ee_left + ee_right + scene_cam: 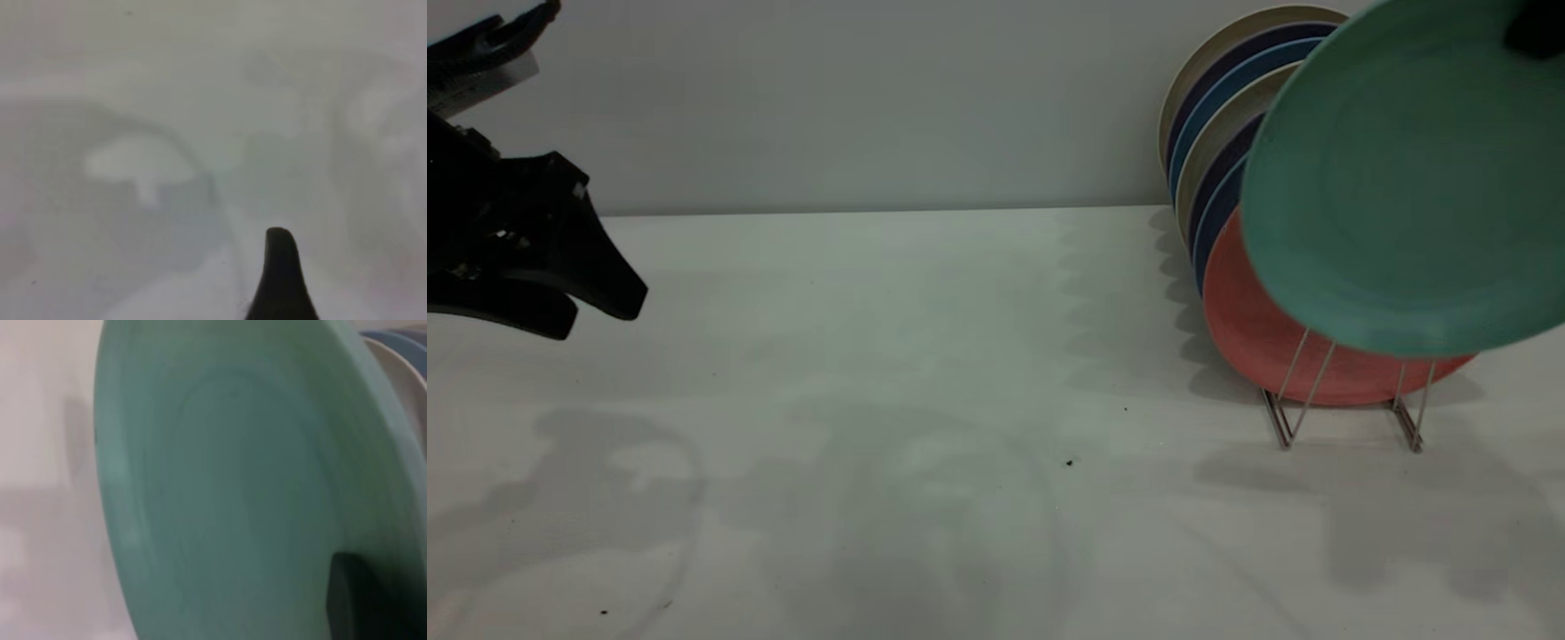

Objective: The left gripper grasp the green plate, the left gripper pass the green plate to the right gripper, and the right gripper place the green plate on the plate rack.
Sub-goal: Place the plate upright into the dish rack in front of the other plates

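The green plate (1396, 178) is held up in the air at the right of the exterior view, tilted with its face toward the camera, in front of and just above the plates already standing in the plate rack (1343, 400). The right gripper (1536, 27) shows only as a dark shape at the plate's upper rim; in the right wrist view one dark finger (357, 597) lies against the plate's face, so the gripper is closed on the rim and carries the plate clear of the tabletop (925, 373).

The plate's lower edge overlaps the pink-salmon plate (1263, 329), the front one in the rack, with blue and cream plates stacked upright behind it.

The left gripper (600, 311) hovers at the far left above the tabletop, well apart from the plate, with a narrow gap between its two pointed tips and nothing between them.
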Available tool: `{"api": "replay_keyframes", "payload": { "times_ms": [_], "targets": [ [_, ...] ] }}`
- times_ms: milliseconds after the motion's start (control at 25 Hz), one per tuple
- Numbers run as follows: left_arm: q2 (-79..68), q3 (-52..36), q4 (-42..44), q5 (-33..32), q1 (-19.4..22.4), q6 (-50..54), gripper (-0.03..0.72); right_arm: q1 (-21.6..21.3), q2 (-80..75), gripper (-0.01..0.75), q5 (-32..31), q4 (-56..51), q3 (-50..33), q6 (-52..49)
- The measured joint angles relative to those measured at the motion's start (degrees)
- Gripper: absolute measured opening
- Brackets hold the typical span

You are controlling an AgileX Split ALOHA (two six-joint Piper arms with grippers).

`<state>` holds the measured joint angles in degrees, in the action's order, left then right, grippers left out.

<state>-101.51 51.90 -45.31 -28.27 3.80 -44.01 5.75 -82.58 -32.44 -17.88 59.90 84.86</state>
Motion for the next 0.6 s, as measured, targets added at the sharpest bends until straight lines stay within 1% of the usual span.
{"api": "replay_keyframes", "payload": {
  "times_ms": [120,320,600],
  "targets": [
    [0.0,0.0,1.6,0.6,0.0,1.5,0.580,0.0,-2.0,0.071,-0.2,1.5,2.5,-0.6],
    [0.0,0.0,1.8,0.6,0.0,1.9,0.580,0.0,-5.5,0.071,0.3,2.1,5.6,-0.5],
    [0.0,0.0,1.9,0.6,0.0,2.0,0.580,0.0,-7.6,0.071,2.8,2.2,6.8,1.0]
  ]
}}
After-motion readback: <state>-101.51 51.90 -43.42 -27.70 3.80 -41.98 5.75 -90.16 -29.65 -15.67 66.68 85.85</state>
